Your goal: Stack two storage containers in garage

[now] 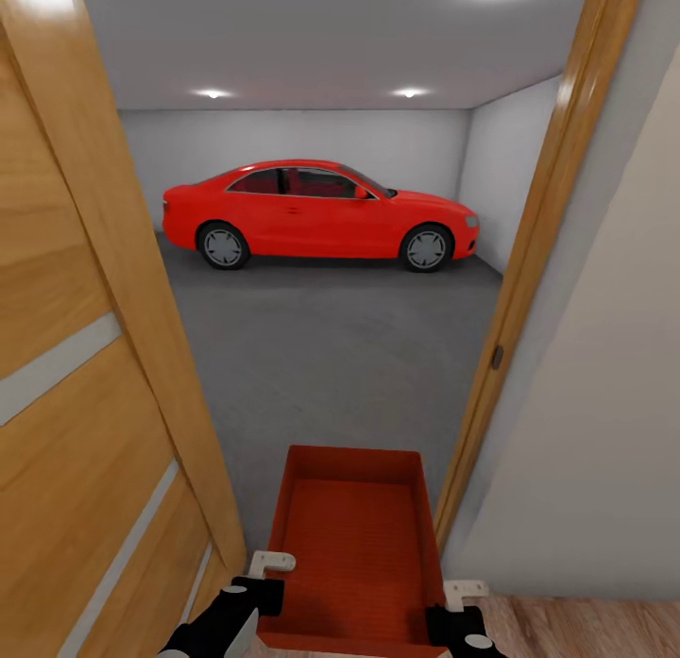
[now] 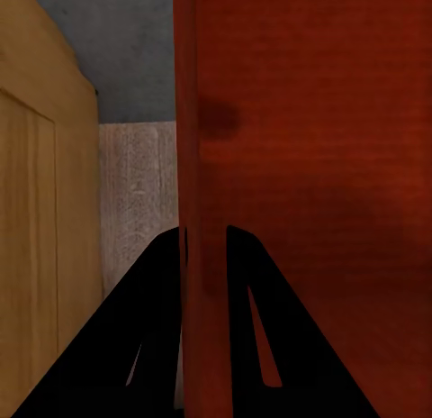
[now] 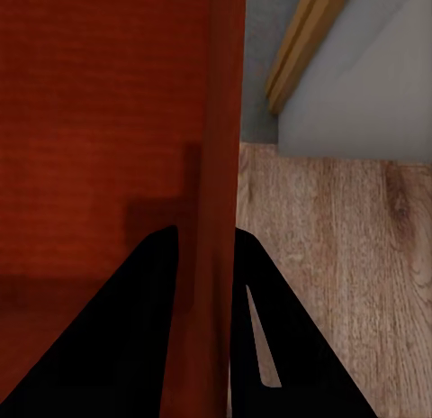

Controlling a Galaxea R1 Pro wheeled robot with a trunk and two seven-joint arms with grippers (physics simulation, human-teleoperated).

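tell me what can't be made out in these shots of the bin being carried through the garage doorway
- Head view: the near end of the storage container is cut off by the bottom edge, as are both arms.
- Head view: the garage left of the doorway is hidden by the open wooden door; the right part by the door frame and wall.
- Wrist views: the left gripper and right gripper straddle the bin's walls; its underside is hidden.
- A second container: whereabouts unknown.

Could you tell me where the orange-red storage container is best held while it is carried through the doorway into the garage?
By its two long side walls, one end effector per side, as now: the left end effector pinches the storage container on its left wall and the right end effector on its right wall. The walls are thin and upright, so fingers straddle them from above.
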